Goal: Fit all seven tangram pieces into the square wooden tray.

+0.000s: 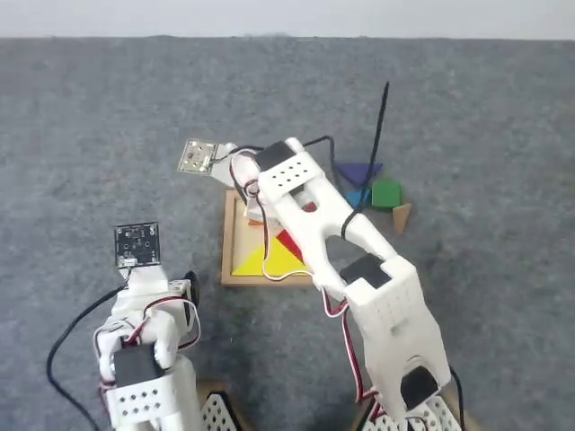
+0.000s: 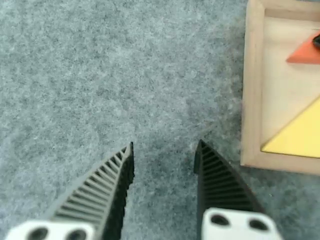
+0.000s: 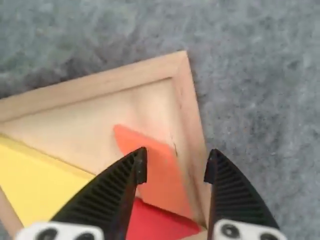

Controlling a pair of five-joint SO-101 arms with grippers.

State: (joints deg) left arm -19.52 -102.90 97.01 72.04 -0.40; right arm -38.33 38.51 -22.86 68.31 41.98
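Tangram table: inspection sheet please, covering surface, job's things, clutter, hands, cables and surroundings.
Surface: grey carpet, flat.
Job's things: wooden tray holds yellow piece, red piece and orange piece; purple piece, blue piece, green piece and tan piece lie loose beside it.
Clutter: nothing seen.
Hands: left hand open over bare carpet beside the tray; right hand open over the orange piece in a tray corner.
Cables: black cable crosses above the loose pieces.
Surroundings: pale wall strip beyond the carpet.
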